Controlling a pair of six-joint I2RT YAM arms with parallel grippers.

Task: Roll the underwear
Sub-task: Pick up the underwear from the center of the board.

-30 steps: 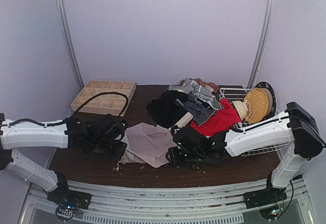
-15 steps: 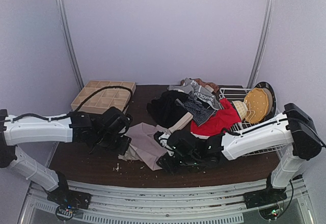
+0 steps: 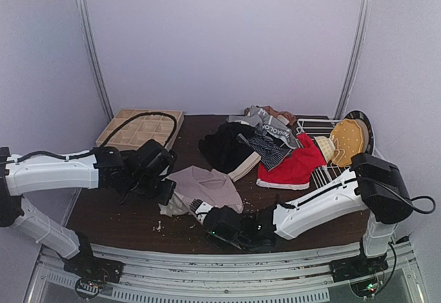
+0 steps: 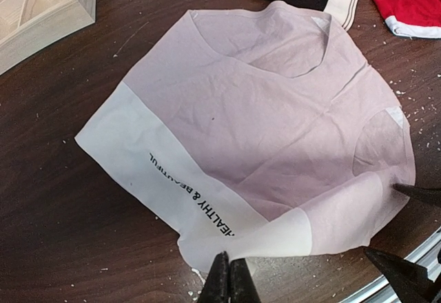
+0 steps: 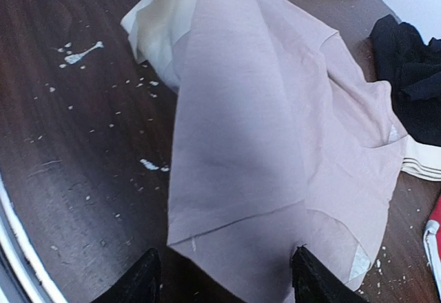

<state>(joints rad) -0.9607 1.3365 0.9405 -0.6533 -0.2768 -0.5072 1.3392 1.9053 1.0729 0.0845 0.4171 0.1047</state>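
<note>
Pale pink briefs lie near the tabletop's front edge. The left end effector pinches their waistband corner; the right end effector stands spread at their hem.

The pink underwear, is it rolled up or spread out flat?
Spread out, not rolled: the pink underwear lies mostly flat on the table, waistband lettering visible, one waistband corner pinched by the left gripper.

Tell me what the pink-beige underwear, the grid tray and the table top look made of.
The pink-beige underwear: thin, soft matte knit, probably; it creases and drapes. The grid tray: pale bare wood, grain showing. The table top: dark wood-look, slight sheen; veneer or laminate, cannot tell.
</note>
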